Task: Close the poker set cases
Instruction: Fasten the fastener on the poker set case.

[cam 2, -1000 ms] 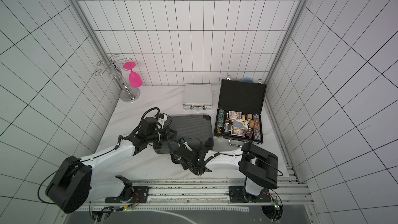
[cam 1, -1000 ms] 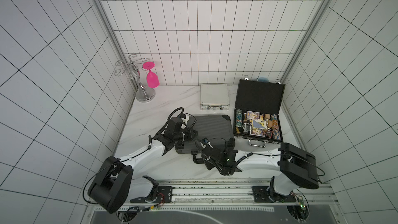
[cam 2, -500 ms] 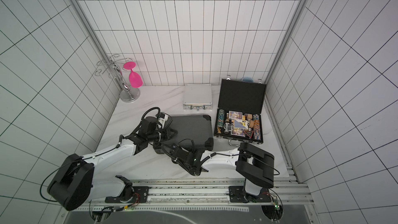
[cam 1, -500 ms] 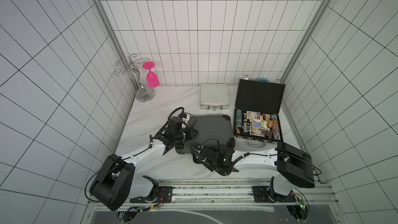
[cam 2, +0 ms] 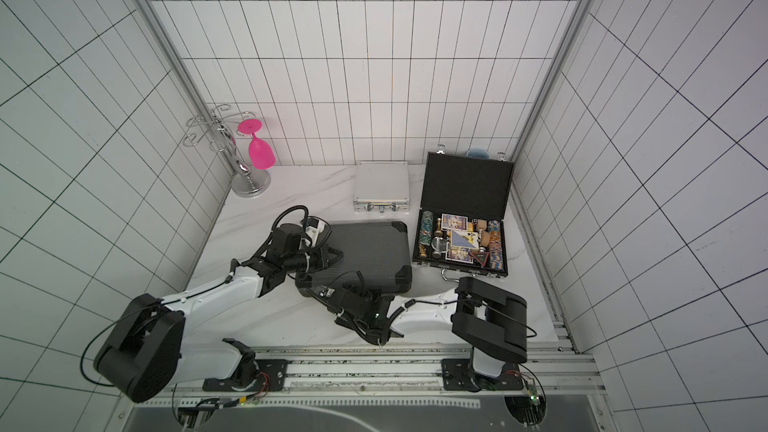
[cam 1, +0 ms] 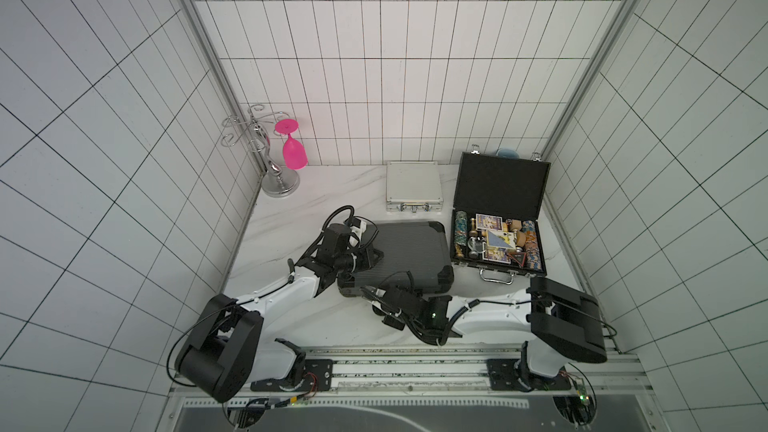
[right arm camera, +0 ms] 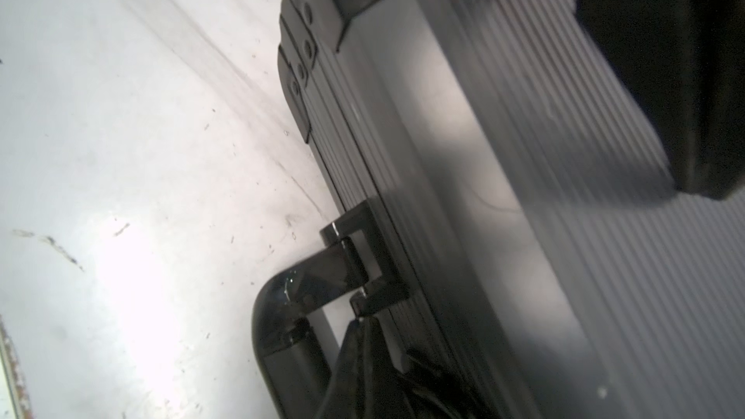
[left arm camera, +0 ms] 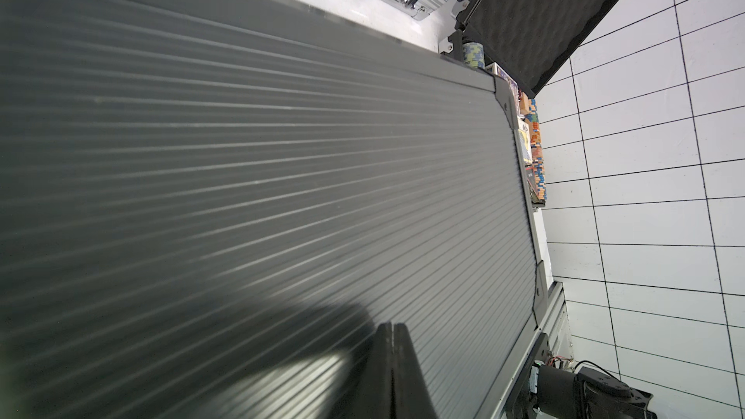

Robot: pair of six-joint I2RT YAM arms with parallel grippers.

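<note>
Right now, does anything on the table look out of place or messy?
Yes. The black case on the right stands open, lid upright, and the playing cards inside lie loose and askew over the chips instead of stacked flat. The silver case and dark grey case look shut.

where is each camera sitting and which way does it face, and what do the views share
top views: high above the robot's base, facing down toward the back wall; left arm, right arm, silver case, dark grey case, open black case.
left wrist: just over the dark grey case's lid, facing across it to the open black case; shut left gripper shows.
right wrist: low beside the dark grey case, facing along its front and handle; shut right gripper shows.
shared: all show the dark grey case's ribbed lid.
</note>
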